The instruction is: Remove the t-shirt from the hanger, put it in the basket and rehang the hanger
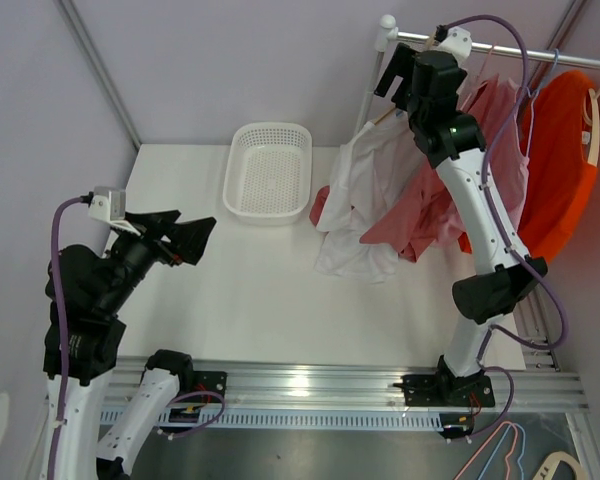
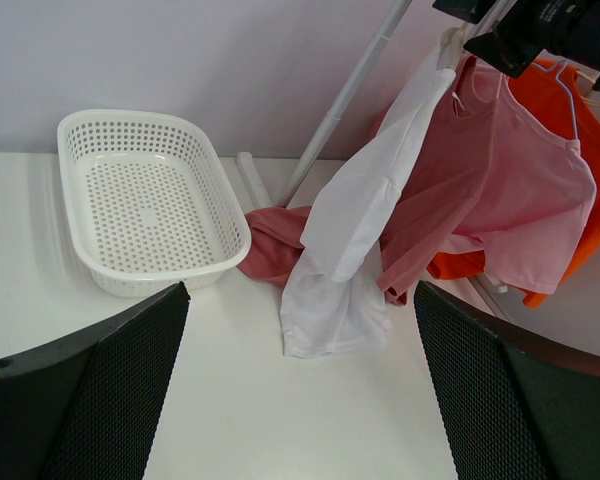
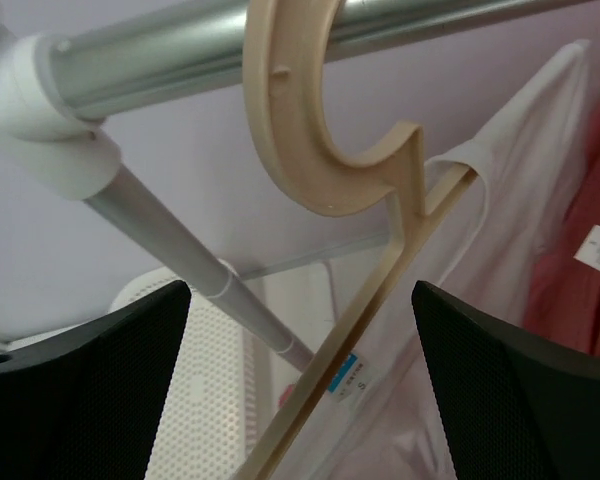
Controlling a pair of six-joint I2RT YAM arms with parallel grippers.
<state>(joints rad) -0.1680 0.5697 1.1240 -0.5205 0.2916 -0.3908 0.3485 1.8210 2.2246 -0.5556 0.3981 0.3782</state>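
A white t-shirt (image 1: 365,190) (image 2: 350,230) droops from a beige hanger (image 3: 280,90) hooked over the metal rail (image 3: 200,50) at the back right. Only one sloping hanger arm carries its collar. The hem lies on the table. My right gripper (image 1: 392,72) (image 3: 300,300) is raised just below the rail, open, with the hanger arm and the shirt's size label between its fingers, touching neither. My left gripper (image 1: 192,228) (image 2: 300,300) hovers open over the table's left side, pointed at the shirt and well short of it.
A pink shirt (image 1: 450,190) and an orange one (image 1: 565,170) hang on the same rail to the right. A white perforated basket (image 1: 268,172) stands at the back middle. A red cloth (image 2: 275,245) lies beside it. Spare hangers (image 1: 500,450) lie at the near right.
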